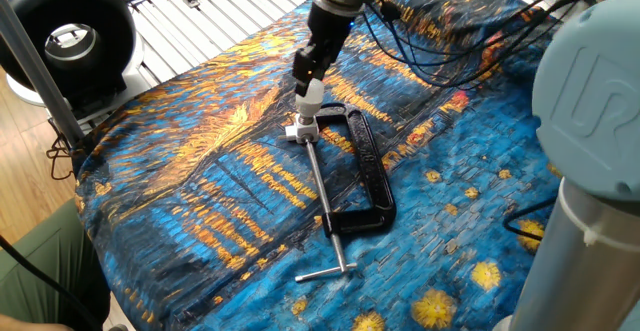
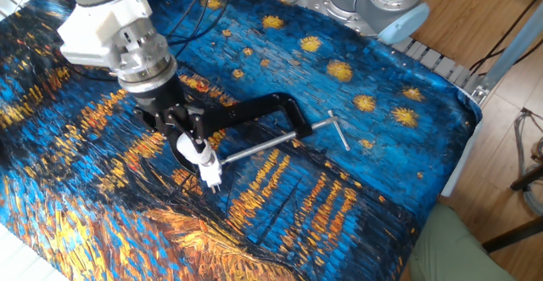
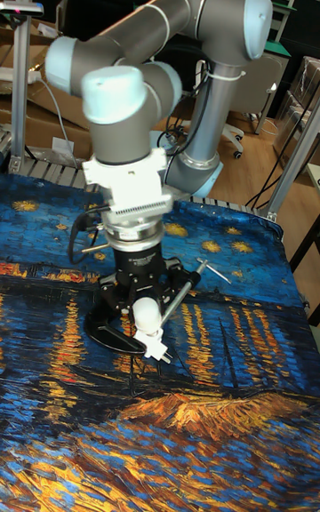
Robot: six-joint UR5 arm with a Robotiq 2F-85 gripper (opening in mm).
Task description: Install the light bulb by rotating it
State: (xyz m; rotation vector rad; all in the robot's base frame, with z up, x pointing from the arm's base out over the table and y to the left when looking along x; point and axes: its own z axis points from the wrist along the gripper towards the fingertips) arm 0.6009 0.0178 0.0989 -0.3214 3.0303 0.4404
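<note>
The black two-finger pincer [image 2: 188, 137] is closed around the small matte white light bulb [image 2: 188, 149], which is held tilted, its narrower neck meeting the white blocky socket base [image 2: 212, 176] at the end of the black metal C-clamp [image 2: 254, 111]. In the tall fixed view the light bulb [image 3: 147, 314] is seen directly beneath the pincer [image 3: 142, 299], with the socket base [image 3: 157, 350] just below it.

Several failures are judged possible from here. If the neck is not lined up with the socket, the thread may be crossed when rotation is applied. Whether the thread has been engaged cannot be told. Because the socket base is carried only by the C-clamp, which appears to lie loose on the cloth, the whole assembly may be dragged or spun rather than the bulb being turned in. Should the grip be too light, the smooth bulb may slip between the fingers.

Around the work, the C-clamp's silver screw rod [image 1: 320, 183] runs away from the socket to a T-handle [image 1: 325, 271]. All of it rests on a blue and orange painted-pattern cloth [image 1: 200, 171] covering the tabletop. Black cables [image 1: 440, 41] trail near the arm's wrist and could be wound up by repeated turning. Nothing else stands close to the bulb.
</note>
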